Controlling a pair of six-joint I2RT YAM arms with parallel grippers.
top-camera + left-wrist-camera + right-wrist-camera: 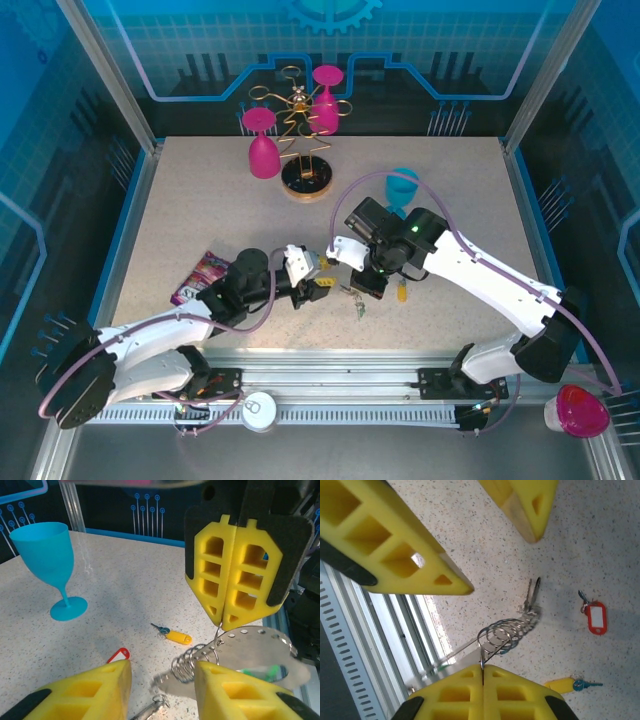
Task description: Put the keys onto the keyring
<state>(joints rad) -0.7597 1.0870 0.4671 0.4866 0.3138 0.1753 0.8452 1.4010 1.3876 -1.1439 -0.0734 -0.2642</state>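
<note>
Speckled beige tabletop bears the red-headed metal key at three o'clock and yellow-headed metal key at five o'clock of the grey metal keyring, which the right gripper pinches tight, likely steadying it for the half-spread, empty left gripper at twelve.

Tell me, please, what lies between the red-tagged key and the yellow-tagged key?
Nothing: the left wrist view shows bare speckled tabletop between the red-tagged key and the yellow-tagged key.
</note>
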